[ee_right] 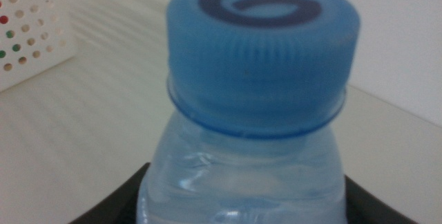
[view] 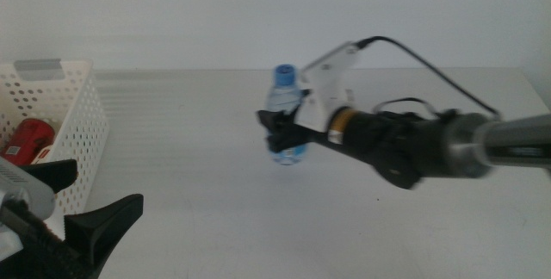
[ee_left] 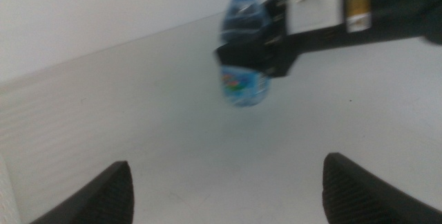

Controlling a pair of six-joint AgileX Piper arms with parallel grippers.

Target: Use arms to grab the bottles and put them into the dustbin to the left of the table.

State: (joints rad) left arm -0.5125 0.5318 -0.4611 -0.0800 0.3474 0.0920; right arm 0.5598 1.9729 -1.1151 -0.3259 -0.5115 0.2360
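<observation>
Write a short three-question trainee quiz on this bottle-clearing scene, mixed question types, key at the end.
1. True or false: the right pincer is shut on the blue-capped water bottle.
2. What already lies in the dustbin? A) the red can B) a yellow bottle C) nothing
3. Fill in: the left pincer waits near the middle view's bottom-left corner with its jaws ____.

Key: 1 true. 2 A, the red can shows inside. 3 open.
</observation>
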